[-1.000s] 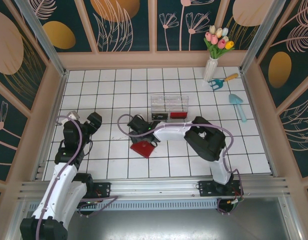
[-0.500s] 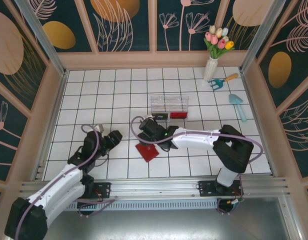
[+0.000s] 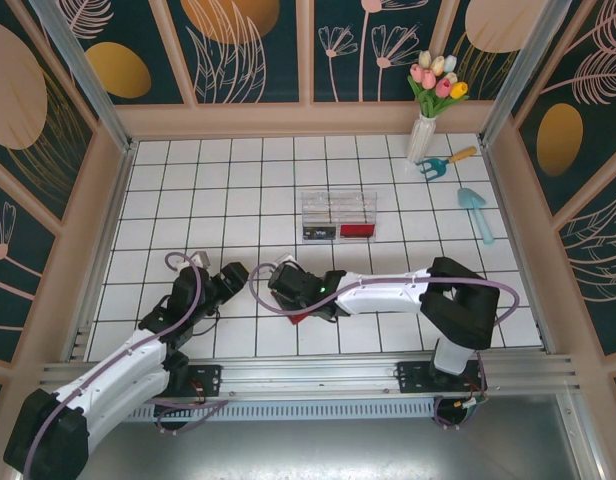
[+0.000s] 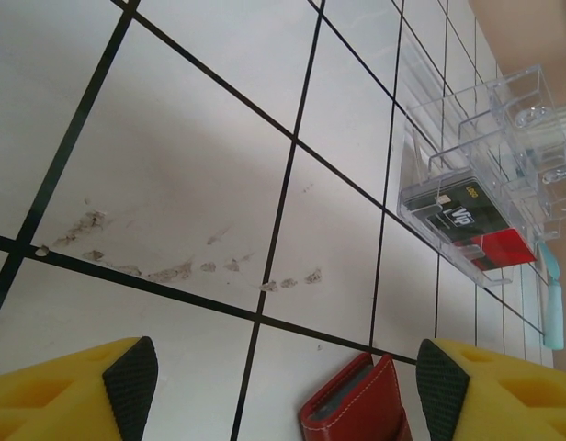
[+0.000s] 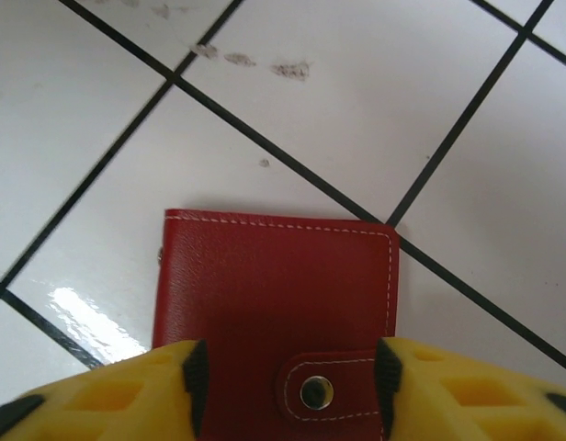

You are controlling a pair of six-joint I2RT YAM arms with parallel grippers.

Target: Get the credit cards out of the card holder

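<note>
The card holder is a small red wallet lying flat and closed on the white tiles, its snap tab fastened. My right gripper hangs tilted over it, jaws part open, with the black pads overlapping its top face near both side edges; I cannot tell if they touch it. In the top view that gripper covers most of the card holder. My left gripper sits low just to its left, open, with the card holder ahead between its fingers. No credit cards show.
A clear plastic box with a black card and a red item stands two tiles behind the wallet, also seen as the clear box. At the back right are a vase of tulips, a small rake and a teal scoop.
My right gripper has come toward the near edge and over the card holder, its jaws narrowing. The left arm swung right and low, toward the card holder.
</note>
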